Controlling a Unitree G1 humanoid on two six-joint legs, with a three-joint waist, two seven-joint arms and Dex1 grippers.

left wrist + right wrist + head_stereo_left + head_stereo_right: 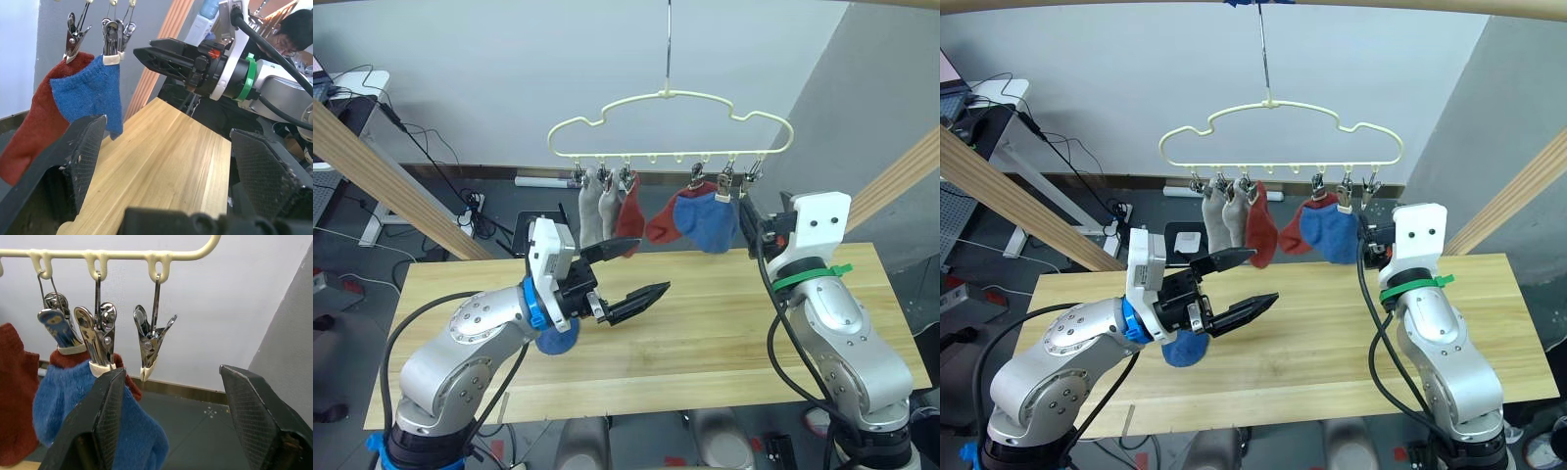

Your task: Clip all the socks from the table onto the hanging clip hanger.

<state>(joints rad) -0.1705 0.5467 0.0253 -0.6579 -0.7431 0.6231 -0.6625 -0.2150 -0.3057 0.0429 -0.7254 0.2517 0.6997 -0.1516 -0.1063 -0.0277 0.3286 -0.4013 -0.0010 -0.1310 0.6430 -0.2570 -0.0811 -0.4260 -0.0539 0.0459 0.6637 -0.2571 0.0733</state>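
- Left eye view: the clip hanger [671,127] hangs by its long hook above the far edge of the table [724,323]. Five socks are clipped on it: two grey socks [595,204] and a red sock [628,213] on the left clips, then another red sock [663,221] and a blue sock [708,221] toward the right. The clip at the right end [753,176] carries nothing.
- Same view: the left gripper [634,272] is held above the table with its two black fingers spread apart and nothing between them. The second blue sock [555,341] lies on the table under the left arm, partly covered by it.
- Right eye view: the right gripper [1363,233] is raised near the right end of the hanger, just beside the hanging blue sock; from here I cannot tell how its jaws stand.
- Left wrist view: the fingers [85,147] are wide apart and empty. Beyond them hang a red and a blue sock, and the other gripper is near the clips.
- Right wrist view: the fingers [110,411] are wide apart and hold nothing. The empty clip hangs between them, farther away.
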